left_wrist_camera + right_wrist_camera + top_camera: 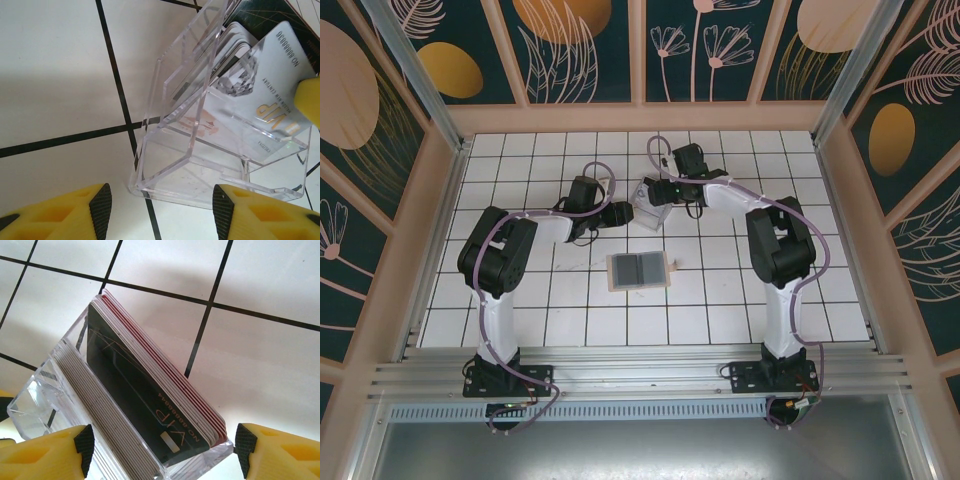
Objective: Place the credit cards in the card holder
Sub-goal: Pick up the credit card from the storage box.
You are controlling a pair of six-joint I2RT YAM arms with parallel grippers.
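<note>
Clear plastic rack point(200, 165) holds the credit cards point(150, 405); the card holder point(638, 271) lies well apart. Left gripper point(162, 210) and right gripper point(162, 447) are both released, the right astride the stack. Risk: its jaws may pinch several cards at once and tip the rack.

I stood over a floor of white square tiles point(720, 290) ruled by thin dark grout lines. Pale wooden framing point(640, 117) ran round it on the far, left and right sides. Behind the far frame rose dark teal wall panels point(580, 50), painted with orange discs and pale line-drawn flowers. The left wall point(360, 120) and right wall point(910, 150) carried the same pattern. Slanted aluminium posts point(415, 70) stood at the far corners. Along the near edge lay ribbed aluminium rails point(640, 375), with grey sheet metal point(640, 450) nearer still. The light was even, and a soft grey shadow point(50, 85) fell across the tiles.
</note>
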